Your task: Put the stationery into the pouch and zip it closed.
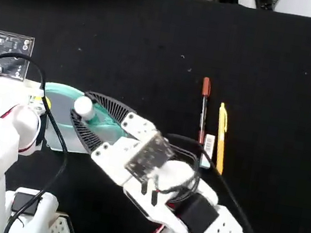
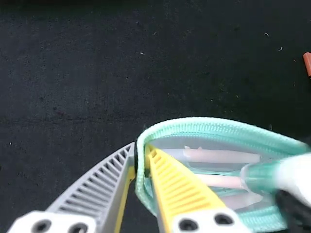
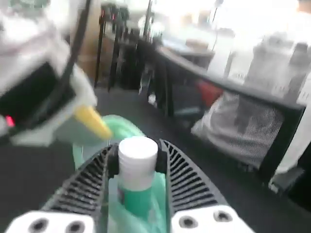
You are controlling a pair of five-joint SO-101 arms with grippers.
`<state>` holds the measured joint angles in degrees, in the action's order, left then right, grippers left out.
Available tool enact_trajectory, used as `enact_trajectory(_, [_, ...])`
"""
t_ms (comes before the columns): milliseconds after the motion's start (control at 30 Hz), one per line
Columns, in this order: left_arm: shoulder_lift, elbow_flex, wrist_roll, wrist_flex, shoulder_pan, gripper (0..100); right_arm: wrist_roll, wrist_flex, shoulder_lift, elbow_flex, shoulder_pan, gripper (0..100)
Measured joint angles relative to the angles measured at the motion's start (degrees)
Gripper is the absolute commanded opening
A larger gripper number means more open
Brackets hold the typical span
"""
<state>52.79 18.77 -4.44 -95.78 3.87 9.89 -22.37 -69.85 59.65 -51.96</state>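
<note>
High view: pouch (image 1: 62, 96) is held by its rim, pinched between the closed fingers of the left gripper (image 2: 141, 148), a glue stick (image 1: 83, 106) is clamped by the right gripper (image 3: 137, 145) at the pouch mouth, and red pen (image 1: 204, 109) and yellow pen (image 1: 221, 138) are laid side by side, well apart from it.

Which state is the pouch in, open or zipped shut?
Open: the pouch mouth gapes, left pincer clamped on its rim, stationery visible inside.

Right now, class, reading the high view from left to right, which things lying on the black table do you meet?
circuit board → teal pouch → red-brown pen → yellow pen
</note>
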Motion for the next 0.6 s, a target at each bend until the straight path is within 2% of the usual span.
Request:
enact_trajectory(133, [0.00,0.00,0.00,0.00,0.00,3,-0.09,-8.26,-0.26,-3.08,0.00,25.2])
enact_trajectory(200, [0.00,0.00,0.00,0.00,0.00,3,-0.09,-14.95,-0.09,-7.56,0.00,28.5])
enact_trajectory(433, [0.00,0.00,0.00,0.00,0.09,3,0.09,-35.87,3.08,-33.41,0.70,22.0])
enact_trajectory(500, [0.00,0.00,0.00,0.00,0.09,3,0.09,-40.00,3.96,-41.14,3.25,14.9])
enact_trajectory(600, [0.00,0.00,-0.09,0.00,0.09,3,0.09,-44.13,5.63,-48.70,11.52,1.8])
